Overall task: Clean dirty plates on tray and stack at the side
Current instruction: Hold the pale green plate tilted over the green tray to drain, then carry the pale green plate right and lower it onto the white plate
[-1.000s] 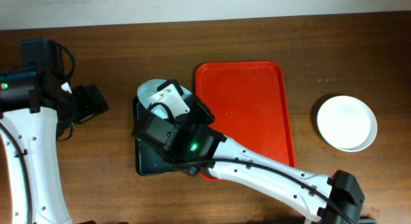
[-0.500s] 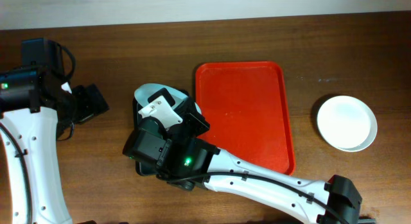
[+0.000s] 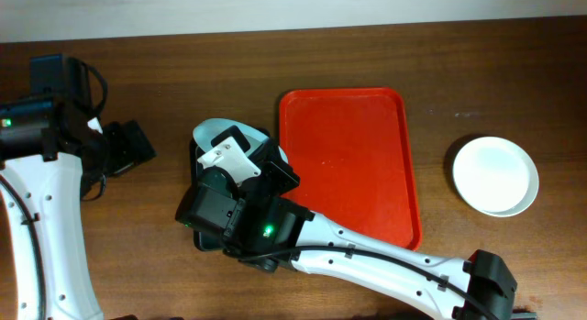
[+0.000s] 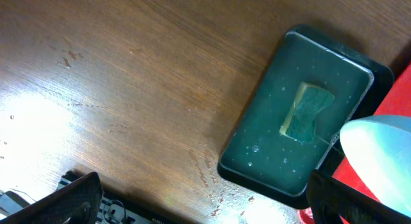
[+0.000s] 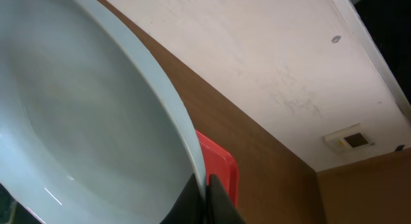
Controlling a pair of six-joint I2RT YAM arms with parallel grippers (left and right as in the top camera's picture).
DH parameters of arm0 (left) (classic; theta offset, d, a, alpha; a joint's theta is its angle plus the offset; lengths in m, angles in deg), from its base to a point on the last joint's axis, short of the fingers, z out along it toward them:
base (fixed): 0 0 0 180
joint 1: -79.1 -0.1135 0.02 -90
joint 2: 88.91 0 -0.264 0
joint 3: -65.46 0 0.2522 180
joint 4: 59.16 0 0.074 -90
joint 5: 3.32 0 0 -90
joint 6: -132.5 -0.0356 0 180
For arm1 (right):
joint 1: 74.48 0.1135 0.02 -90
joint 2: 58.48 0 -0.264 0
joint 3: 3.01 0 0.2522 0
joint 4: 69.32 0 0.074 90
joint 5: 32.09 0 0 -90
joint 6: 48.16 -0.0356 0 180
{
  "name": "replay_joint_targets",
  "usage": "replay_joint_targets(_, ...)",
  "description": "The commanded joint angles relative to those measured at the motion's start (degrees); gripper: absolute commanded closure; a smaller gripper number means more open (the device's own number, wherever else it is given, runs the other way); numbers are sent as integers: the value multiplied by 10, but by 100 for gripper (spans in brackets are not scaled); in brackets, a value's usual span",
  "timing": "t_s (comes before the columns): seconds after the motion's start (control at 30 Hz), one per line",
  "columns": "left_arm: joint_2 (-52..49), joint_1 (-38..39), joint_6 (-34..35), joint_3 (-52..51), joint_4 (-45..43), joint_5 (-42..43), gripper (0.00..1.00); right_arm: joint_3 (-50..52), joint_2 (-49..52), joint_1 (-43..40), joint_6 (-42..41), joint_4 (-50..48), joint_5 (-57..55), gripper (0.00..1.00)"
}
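My right gripper (image 5: 204, 185) is shut on the rim of a pale mint-blue plate (image 5: 83, 121), held tilted above the black tray (image 3: 204, 236). From overhead the plate (image 3: 213, 132) shows just left of the red tray (image 3: 348, 164), mostly hidden under my right arm. Its inside shows no smear. The plate's edge (image 4: 379, 153) also shows in the left wrist view. A white plate (image 3: 495, 175) rests on the table at the far right. My left gripper (image 4: 205, 198) is open and empty over bare wood, left of the black tray (image 4: 257, 179). A third plate is not in view.
The black tray holds dark water and a green-yellow sponge (image 4: 308, 112). The red tray has nothing on it. Water drops lie on the wood near the black tray's corner. The wall runs along the table's far edge.
My right arm moved only slightly, keeping the plate over the black tray. The left arm has not moved.
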Motion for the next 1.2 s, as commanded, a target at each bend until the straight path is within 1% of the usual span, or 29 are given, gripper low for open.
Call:
replay_joint_targets(0.0, 7, -2, -1, 2, 0, 6, 1, -15, -1, 2, -3, -2, -20, 96)
replay_joint_targets(0.07, 7, -2, -1, 2, -1, 6, 0, -15, -1, -7, -46, 3, -12, 96)
replay_joint_targets(0.13, 7, -2, -1, 2, 0, 6, 1, -15, 0, -39, -126, 25, 56, 96)
replay_joint_targets(0.2, 7, -2, -1, 2, 0, 6, 1, -14, 0, -89, -191, 43, 202, 96)
replay_joint_targets(0.23, 7, -2, -1, 2, -1, 6, 1, -14, 1, -116, -202, 44, 288, 96)
replay_joint_targets(0.27, 7, -2, -1, 2, 0, 6, 1, -14, 1, -153, -204, 41, 409, 96)
replay_joint_targets(0.33, 7, -2, -1, 2, -1, 6, 1, -15, 1, -231, -189, 33, 637, 96)
replay_joint_targets(0.4, 7, -2, -1, 2, -1, 6, 1, -15, -5, -308, -146, 24, 805, 96)
replay_joint_targets(0.43, 7, -2, -1, 2, 0, 6, 1, -15, -9, -339, -138, 24, 851, 96)
replay_joint_targets(0.47, 7, -2, -1, 2, 0, 6, 0, -15, -21, -389, -137, 30, 901, 96)
replay_joint_targets(0.53, 7, -2, -1, 2, 0, 6, 1, -15, -42, -455, -137, 44, 927, 96)
replay_joint_targets(0.7, 7, -2, -1, 2, -1, 6, 1, -15, -104, -641, -138, 101, 910, 96)
replay_joint_targets(0.8, 7, -2, -1, 2, -1, 6, 1, -14, -113, -771, -139, 170, 843, 96)
replay_joint_targets(0.9, 7, -2, -1, 2, 0, 6, 1, 1, -94, -888, -139, 213, 778, 96)
replay_joint_targets(0.97, 7, -2, -1, 2, 0, 6, 1, 26, -79, -960, -139, 215, 768, 96)
replay_joint_targets(1.07, 7, -2, -1, 2, -1, 6, 1, 67, -62, -1034, -139, 208, 768, 96)
replay_joint_targets(1.1, 7, -2, -1, 2, -1, 6, 0, 95, -55, -1066, -139, 199, 768, 96)
replay_joint_targets(1.17, 7, -2, -1, 2, -1, 6, 1, 143, -47, -1105, -139, 167, 768, 96)
